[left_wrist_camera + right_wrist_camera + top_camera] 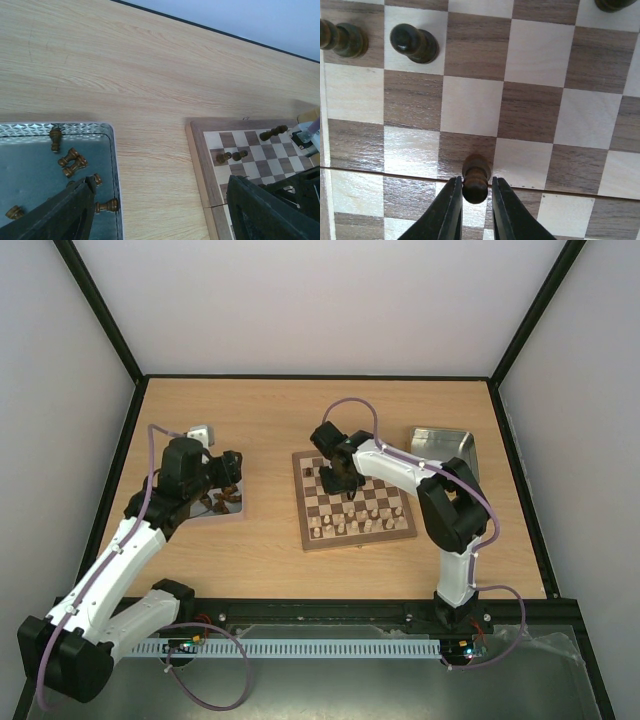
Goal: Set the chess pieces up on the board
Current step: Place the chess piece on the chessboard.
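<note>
Bare tabletop between tray and board, pale pieces crowding near rows, right arm above far rows

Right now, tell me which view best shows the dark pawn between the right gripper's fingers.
Right wrist: the pawn sits close up between the right gripper's fingers. Top external hides it under that gripper. Left wrist shows the board, but I cannot pick it out.

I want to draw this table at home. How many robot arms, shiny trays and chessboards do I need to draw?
Robot arms: 2
Shiny trays: 2
Chessboards: 1
Total: 5
</note>
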Robot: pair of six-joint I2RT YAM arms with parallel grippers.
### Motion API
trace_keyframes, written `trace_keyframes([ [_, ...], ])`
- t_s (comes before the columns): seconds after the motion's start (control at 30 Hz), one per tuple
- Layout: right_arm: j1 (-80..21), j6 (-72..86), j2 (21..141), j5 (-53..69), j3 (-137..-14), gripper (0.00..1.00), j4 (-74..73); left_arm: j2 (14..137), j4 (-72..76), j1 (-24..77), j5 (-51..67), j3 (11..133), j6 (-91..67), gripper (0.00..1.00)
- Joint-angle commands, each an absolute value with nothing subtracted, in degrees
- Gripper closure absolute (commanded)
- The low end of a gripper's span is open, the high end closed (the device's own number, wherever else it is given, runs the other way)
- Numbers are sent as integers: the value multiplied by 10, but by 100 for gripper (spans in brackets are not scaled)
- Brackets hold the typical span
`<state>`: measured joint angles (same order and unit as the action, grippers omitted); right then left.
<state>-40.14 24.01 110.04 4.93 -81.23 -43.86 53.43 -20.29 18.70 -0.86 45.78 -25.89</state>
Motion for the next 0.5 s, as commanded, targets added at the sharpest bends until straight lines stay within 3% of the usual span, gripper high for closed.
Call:
trace_keyframes([
  [0.0, -405, 241, 1093, 26, -805, 88, -433, 529, -197, 181, -6, 450, -250, 26],
  [0.1, -405, 243, 1090, 11, -802, 98, -420, 532, -197, 179, -4, 449, -251, 26],
  [0.47, -401, 244, 1121, -19, -848, 98, -382, 535, -196, 172, -3, 447, -253, 26],
])
